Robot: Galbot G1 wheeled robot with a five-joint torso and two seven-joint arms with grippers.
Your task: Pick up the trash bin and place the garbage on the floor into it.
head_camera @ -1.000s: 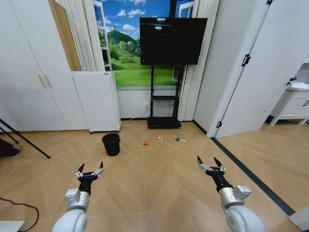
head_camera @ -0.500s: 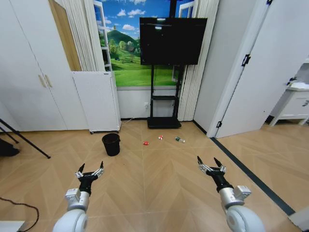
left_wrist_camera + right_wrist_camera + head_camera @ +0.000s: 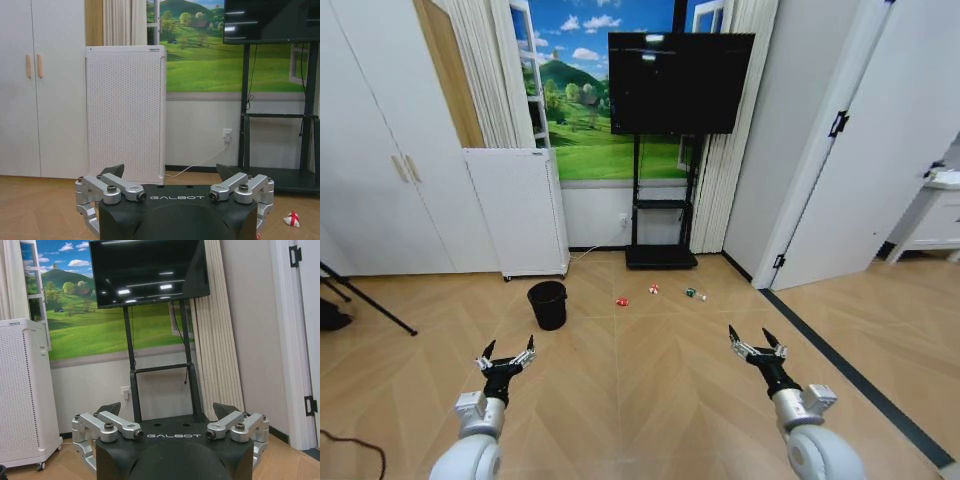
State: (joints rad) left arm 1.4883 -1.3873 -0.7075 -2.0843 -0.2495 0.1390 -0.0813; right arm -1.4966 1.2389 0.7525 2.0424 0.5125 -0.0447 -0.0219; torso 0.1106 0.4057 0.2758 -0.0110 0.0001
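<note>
Nearest: left claw [image 3: 506, 353] and right claw [image 3: 757, 343], both raised over the bare floor [image 3: 640, 380] with fingers spread wide, holding nothing, well short of everything to be picked up.

Farther out on the parquet: trash bin [image 3: 548, 304], black, upright, mouth up, standing ahead of the left claw and just in front of a tall white perforated appliance [image 3: 516, 210] against the back wall.

To the right of the bin, strung in a loose row and apart from each other: first red-and-white wad [image 3: 621, 300], second wad [image 3: 653, 289], then small clear bottle [image 3: 695, 294] lying on its side. All three near the foot of a black TV stand [image 3: 661, 256].

Along the floor's right edge: dark strip [image 3: 850, 378] running toward a white door [image 3: 880, 160].
</note>
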